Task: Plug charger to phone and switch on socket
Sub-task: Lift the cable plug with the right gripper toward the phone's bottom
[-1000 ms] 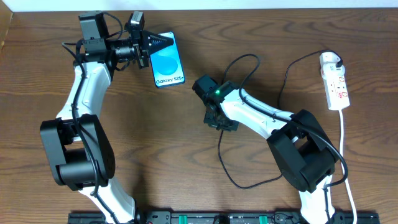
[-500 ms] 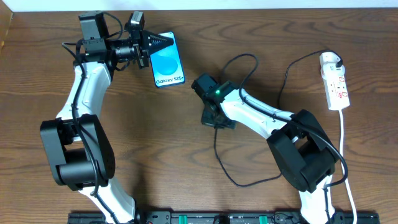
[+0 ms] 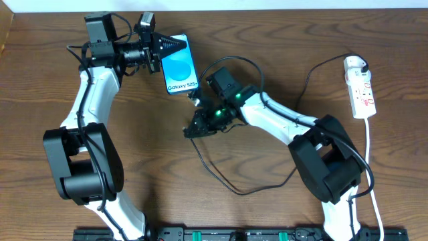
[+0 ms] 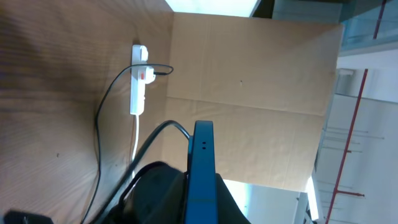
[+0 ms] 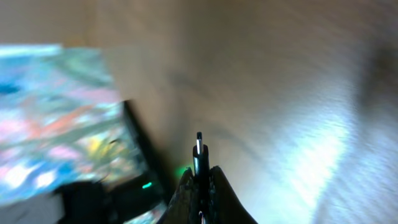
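Note:
The phone (image 3: 180,65), blue screen with "Galaxy S25+" text, is held at its top end by my left gripper (image 3: 165,48), which is shut on it. In the left wrist view the phone (image 4: 202,168) shows edge-on between the jaws. My right gripper (image 3: 191,132) is just below and right of the phone's bottom edge, shut on the plug (image 5: 198,151) of the black charger cable (image 3: 308,79). The plug tip sticks out past the fingers. A blurred colourful surface (image 5: 56,118) is to its left. The white power strip (image 3: 360,87) lies at the far right.
The charger cable loops over the table below and behind my right arm and runs to the power strip (image 4: 138,87). The strip's thicker white cord (image 3: 370,150) trails toward the front edge. A brown cardboard wall (image 4: 261,93) stands beyond the table.
My right gripper has swung left and toward the phone's bottom end with the plug in it, dragging the cable loop along. The left arm and the phone have not moved.

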Action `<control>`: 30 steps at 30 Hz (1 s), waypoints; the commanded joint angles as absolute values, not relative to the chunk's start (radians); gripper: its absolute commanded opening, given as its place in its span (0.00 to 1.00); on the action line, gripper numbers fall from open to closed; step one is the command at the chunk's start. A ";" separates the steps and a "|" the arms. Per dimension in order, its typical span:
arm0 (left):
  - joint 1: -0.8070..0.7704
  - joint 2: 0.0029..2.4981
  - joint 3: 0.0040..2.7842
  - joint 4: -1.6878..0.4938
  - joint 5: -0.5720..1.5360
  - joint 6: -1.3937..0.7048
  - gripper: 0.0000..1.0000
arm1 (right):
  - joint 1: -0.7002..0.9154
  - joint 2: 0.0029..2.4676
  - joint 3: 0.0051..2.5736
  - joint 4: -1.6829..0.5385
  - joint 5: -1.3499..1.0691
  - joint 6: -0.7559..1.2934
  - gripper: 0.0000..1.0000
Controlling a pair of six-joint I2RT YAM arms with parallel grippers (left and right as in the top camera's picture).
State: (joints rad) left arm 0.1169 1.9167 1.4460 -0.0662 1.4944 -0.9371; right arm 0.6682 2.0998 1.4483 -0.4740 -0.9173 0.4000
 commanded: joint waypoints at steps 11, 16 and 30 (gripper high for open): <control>0.189 1.888 1.444 0.052 1.473 -0.922 0.07 | 0.492 2.113 1.456 -0.429 -1.331 0.322 0.01; 0.215 1.888 1.444 0.051 1.470 -0.921 0.07 | 0.445 2.113 1.456 -0.412 -1.456 0.267 0.01; 0.148 1.888 1.444 0.051 1.392 -0.882 0.07 | 0.344 2.113 1.456 -1.001 -1.548 -0.488 0.01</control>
